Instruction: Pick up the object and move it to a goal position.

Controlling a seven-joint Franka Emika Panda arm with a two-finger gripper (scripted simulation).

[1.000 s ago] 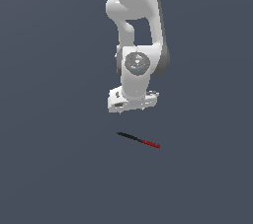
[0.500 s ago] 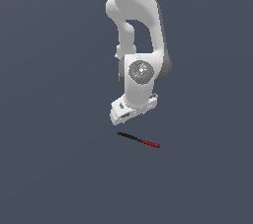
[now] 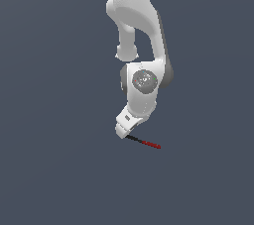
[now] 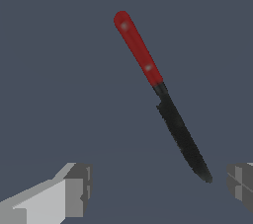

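While wide apart, pincer (image 4: pixel 158 188) empty, stick (image 4: pixel 160 92) between its fingers (image 4: pixel 74 188), untouched.

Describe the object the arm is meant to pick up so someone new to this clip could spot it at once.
Follow the white arm down to its gripper, low in the exterior view. Just below it, a thin stick lies flat on the plain grey floor. It is the only loose item there: one half red and rounded, the other black and tapering, much like a small knife.

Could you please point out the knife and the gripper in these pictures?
knife (image 4: pixel 148 67): wrist view, on the red handle.
gripper (image 4: pixel 160 188): wrist view, midway between the two open fingertips.
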